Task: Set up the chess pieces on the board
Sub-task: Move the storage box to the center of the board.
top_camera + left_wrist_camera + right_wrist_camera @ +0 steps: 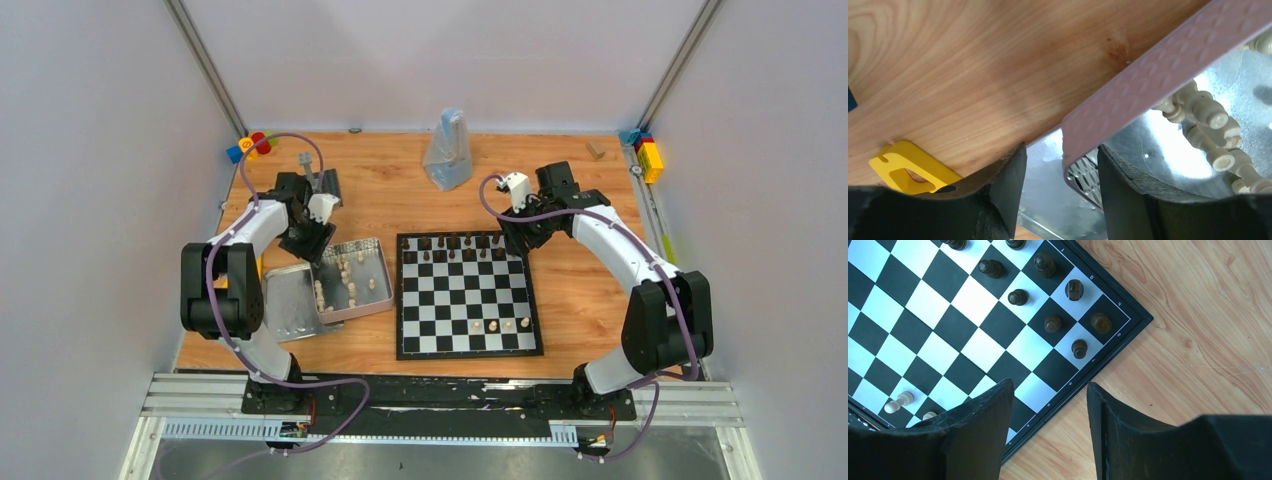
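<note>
The board (468,330) lies mid-table, with dark chess pieces (455,248) in its two far rows and four cream ones (500,325) near the front. More cream pieces (1215,120) lie in the open silver tin (372,300). My left gripper (1060,165) is open and straddles the tin's far-left corner wall (1148,75). The right finger (1120,190) sits against the wall inside the tin, while the left finger (1008,185) stands apart outside it. My right gripper (1048,390) hangs open and empty over the board's (988,347) far-right edge, beside dark pieces (1045,264).
The tin's lid (285,310) lies left of the tin. A yellow flat part (903,167) rests on the wood by my left finger. A clear plastic bag (447,150), a dark studded plate (325,185) and coloured bricks (252,145) (648,155) sit along the back.
</note>
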`<act>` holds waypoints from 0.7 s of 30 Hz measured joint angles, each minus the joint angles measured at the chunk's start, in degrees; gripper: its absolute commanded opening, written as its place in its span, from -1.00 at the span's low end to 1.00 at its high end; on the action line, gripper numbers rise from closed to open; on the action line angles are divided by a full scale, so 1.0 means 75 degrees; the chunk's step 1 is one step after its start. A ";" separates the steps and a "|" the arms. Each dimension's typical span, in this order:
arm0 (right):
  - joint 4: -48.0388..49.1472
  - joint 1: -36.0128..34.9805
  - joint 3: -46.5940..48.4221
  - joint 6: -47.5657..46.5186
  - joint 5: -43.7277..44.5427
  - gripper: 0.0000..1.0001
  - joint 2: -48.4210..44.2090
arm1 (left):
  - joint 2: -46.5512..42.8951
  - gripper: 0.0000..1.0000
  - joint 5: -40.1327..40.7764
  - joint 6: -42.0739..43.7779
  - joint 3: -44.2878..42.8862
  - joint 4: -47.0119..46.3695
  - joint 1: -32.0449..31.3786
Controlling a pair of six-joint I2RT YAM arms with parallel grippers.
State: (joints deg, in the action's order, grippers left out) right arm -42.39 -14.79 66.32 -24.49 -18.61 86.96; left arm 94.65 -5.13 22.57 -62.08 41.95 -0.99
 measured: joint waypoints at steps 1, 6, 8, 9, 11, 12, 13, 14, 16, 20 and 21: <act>0.0003 0.0000 -0.0003 0.0003 -0.0003 0.12 0.0000 | 0.0070 0.16 -0.0026 -0.0015 -0.0093 0.0006 0.0041; 0.0052 0.0000 -0.0096 0.0003 -0.0006 0.12 -0.0015 | 0.0291 0.03 -0.0079 -0.0026 -0.0460 0.0017 0.0332; 0.0050 0.0003 -0.0125 0.0003 -0.0006 0.11 -0.0015 | 0.0367 -0.01 -0.0073 -0.0023 -0.0568 0.0029 0.0469; 0.0052 0.0006 -0.0128 0.0003 -0.0006 0.11 -0.0015 | 0.0411 -0.03 -0.0073 -0.0020 -0.0621 0.0026 0.0542; 0.0067 0.0015 -0.0128 0.0003 -0.0006 0.11 -0.0026 | 0.0513 -0.04 -0.0070 -0.0015 -0.0702 0.0035 0.0644; 0.0079 0.0026 -0.0128 0.0003 -0.0006 0.11 -0.0032 | 0.0574 -0.05 -0.0067 0.0006 -0.0749 0.0044 0.0691; 0.0090 0.0032 -0.0128 0.0003 -0.0006 0.11 -0.0038 | 0.0624 -0.05 -0.0061 0.0015 -0.0784 0.0052 0.0714; 0.0105 0.0035 -0.0128 0.0003 -0.0006 0.11 -0.0044 | 0.0694 -0.06 -0.0055 0.0035 -0.0836 0.0061 0.0740; 0.0122 0.0052 -0.0128 0.0003 -0.0003 0.11 -0.0064 | 0.0831 -0.07 -0.0044 0.0067 -0.0956 0.0073 0.0769; 0.0149 0.0117 -0.0131 0.0038 0.0003 0.11 -0.0125 | 0.1105 -0.09 -0.0029 0.0157 -0.1262 0.0090 0.0790; 0.0152 0.0143 -0.0131 0.0055 0.0003 0.11 -0.0149 | 0.1180 -0.09 -0.0020 0.0187 -0.1358 0.0090 0.0790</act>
State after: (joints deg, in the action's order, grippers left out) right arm -41.25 -13.72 65.34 -24.08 -18.59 85.84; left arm 103.50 -5.28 23.97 -72.27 42.63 4.93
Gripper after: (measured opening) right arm 0.559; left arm 0.461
